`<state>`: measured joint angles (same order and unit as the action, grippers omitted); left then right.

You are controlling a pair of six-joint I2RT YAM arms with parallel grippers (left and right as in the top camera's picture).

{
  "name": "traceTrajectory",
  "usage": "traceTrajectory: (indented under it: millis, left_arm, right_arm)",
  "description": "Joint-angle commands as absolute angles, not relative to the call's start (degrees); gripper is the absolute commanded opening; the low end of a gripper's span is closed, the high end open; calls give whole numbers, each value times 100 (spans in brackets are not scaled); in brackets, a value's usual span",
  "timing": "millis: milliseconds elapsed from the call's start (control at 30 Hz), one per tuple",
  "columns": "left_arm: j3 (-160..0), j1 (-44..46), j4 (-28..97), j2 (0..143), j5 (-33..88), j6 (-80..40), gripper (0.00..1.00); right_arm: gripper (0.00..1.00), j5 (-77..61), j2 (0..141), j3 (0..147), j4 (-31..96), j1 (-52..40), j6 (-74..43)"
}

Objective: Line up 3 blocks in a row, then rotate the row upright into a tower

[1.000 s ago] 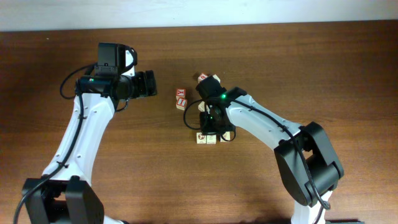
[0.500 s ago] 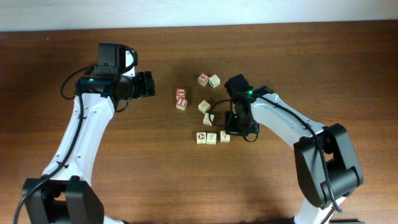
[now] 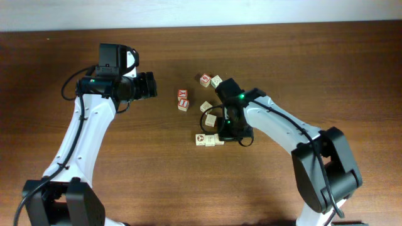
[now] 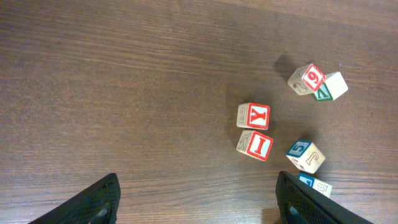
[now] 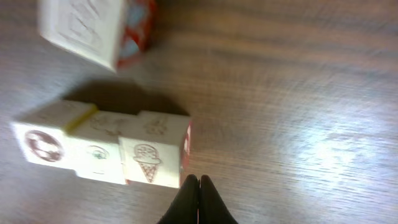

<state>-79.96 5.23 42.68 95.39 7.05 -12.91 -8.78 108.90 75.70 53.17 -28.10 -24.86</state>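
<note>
right gripper (image 5: 199,186) low, maybe against blocks (image 5: 149,158)

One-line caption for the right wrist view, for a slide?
Shut right gripper beside the ice-cream-cone block ending a row of three blocks; a fourth block lies apart.

Robotics lab — arms (image 3: 81,135) at table (image 3: 326,63).
</note>
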Motion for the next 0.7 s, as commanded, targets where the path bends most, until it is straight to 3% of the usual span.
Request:
traceTrajectory:
  millis: [0, 233, 300, 667]
  left_arm:
    - [-8066, 526, 4211, 9570, 740, -1280, 79]
    - [-8066, 521, 4167, 9570, 316, -1282, 82]
    - [-8066, 521, 4169, 9570, 318, -1282, 87]
    - [-8066, 521, 4213, 9570, 364, -1282, 88]
  right_arm:
    - [4, -888, 10744, 7979, 5472, -3068, -2495]
    - [4, -856, 10875, 7511, 5417, -4086, -4128]
    - [4, -836, 11004, 7476, 5231, -4091, -4143]
    - [4, -947, 11369, 7478, 4866, -3745, -4121]
